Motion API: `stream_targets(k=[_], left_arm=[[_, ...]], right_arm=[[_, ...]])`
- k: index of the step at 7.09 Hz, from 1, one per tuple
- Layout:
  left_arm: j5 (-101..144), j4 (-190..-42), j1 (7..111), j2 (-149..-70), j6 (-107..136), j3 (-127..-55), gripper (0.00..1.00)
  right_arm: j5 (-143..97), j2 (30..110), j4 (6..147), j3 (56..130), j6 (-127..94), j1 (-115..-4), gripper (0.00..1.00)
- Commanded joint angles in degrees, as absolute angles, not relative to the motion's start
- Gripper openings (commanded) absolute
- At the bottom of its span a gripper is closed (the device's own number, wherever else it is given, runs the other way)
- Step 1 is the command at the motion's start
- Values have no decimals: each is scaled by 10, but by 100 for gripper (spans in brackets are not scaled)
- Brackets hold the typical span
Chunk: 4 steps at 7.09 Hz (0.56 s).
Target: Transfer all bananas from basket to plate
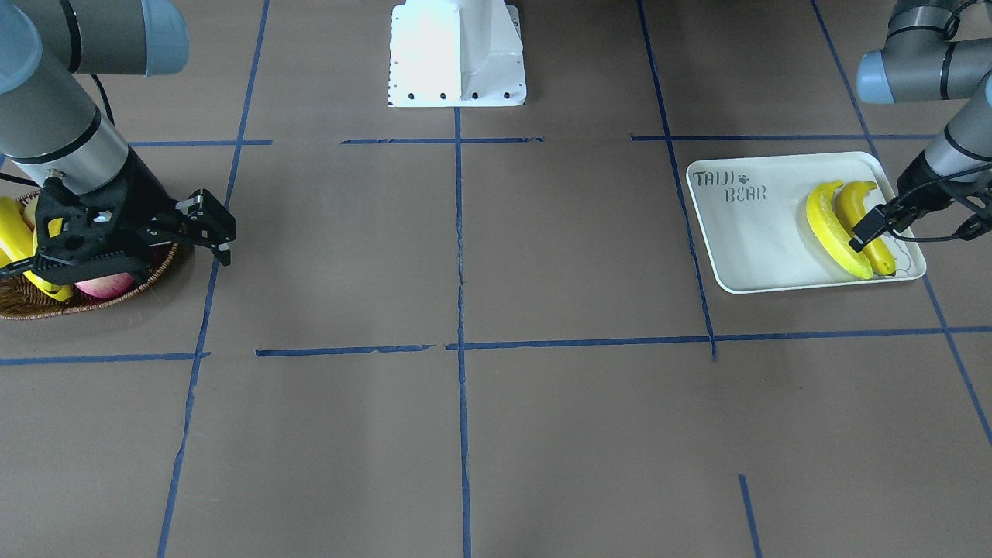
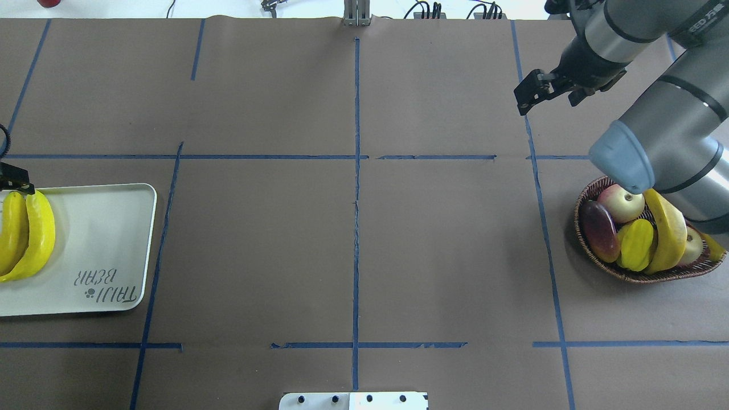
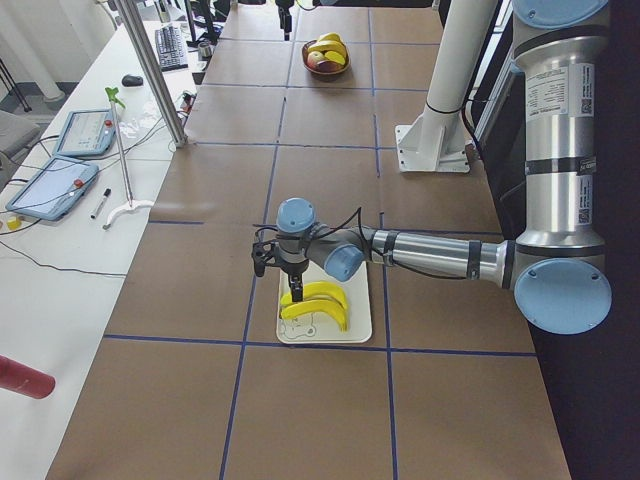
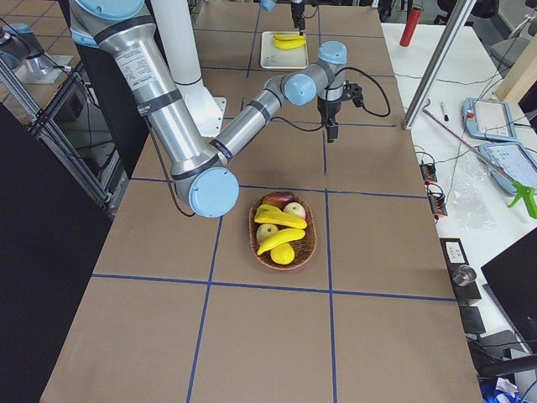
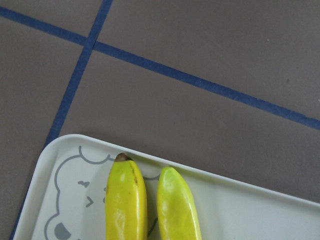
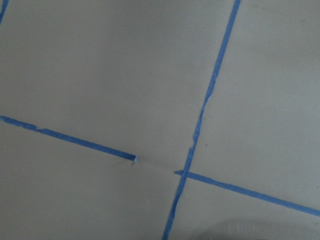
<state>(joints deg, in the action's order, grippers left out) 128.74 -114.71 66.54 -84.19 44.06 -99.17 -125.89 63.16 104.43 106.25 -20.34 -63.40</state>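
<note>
Two yellow bananas (image 1: 829,229) (image 2: 40,236) lie side by side at one end of the off-white plate (image 1: 752,240) (image 2: 97,228); the left wrist view shows their tips (image 5: 125,200). My left gripper (image 1: 872,226) hangs just over them, open. The wicker basket (image 2: 643,279) (image 1: 93,304) holds a banana (image 2: 666,228), and a second banana's tip (image 2: 712,247) peeks from under my right arm. My right gripper (image 1: 225,242) (image 2: 523,99) hovers open and empty over bare table, beyond the basket.
A red-yellow apple (image 2: 621,202), a dark red fruit (image 2: 601,228) and a ribbed starfruit (image 2: 635,245) also fill the basket. The robot's white base (image 1: 457,54) stands at the table's middle edge. Blue tape lines cross the brown table between plate and basket.
</note>
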Motion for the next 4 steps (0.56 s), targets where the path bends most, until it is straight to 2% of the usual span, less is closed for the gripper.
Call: stream_targets(k=[1,4], left_arm=[[1314,-1034,672,-861,374,-1075,100],[1310,-1011,671,-875,380,-1085,100]], right_arm=[[-1295,690,1051,1063,-63,-680,100],[-1280,776,1004,1071,-82,-679,100]])
